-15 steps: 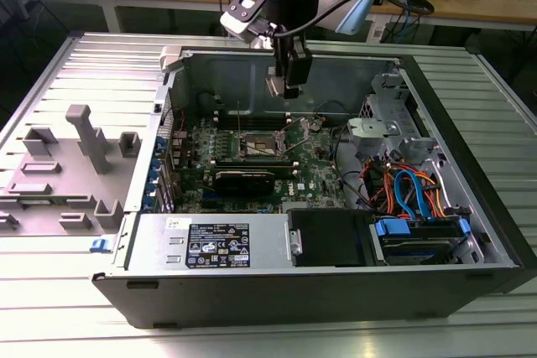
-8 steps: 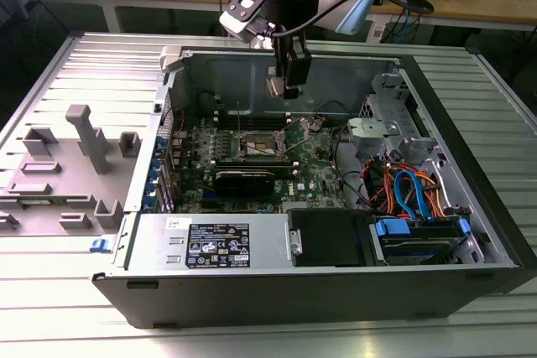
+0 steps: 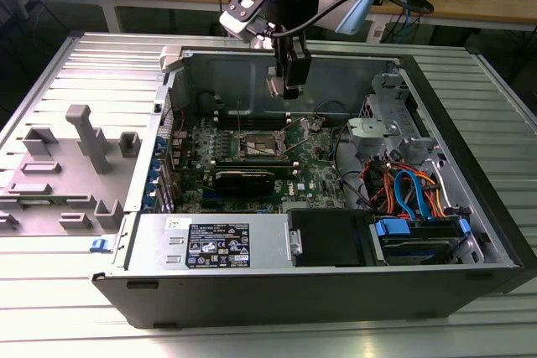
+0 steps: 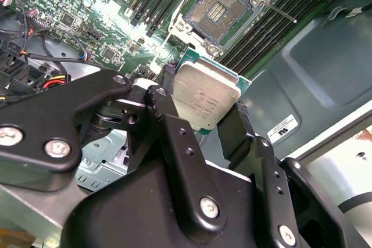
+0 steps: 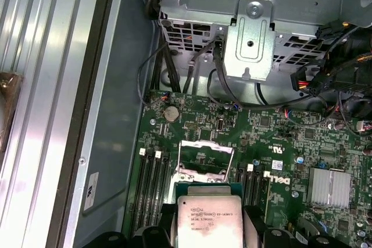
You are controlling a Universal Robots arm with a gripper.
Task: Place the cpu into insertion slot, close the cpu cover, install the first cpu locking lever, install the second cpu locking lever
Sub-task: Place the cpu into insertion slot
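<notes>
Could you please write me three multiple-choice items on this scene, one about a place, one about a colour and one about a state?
1. Where is the cpu?
A. in a person's hand
B. clamped in the gripper, up off the motherboard
C. inside a cardboard box

2. What colour is the motherboard?
A. green
B. red
C. white

3. How is the insertion slot?
A. filled by a chip
B. hidden under a fan
C. empty, its centre bare

Answers:
1 B: in the second wrist view the black fingers grip the chip's edges in the air.
2 A: both wrist views show a green board.
3 C: the slot's dark centre lies open with no chip in it.
</notes>
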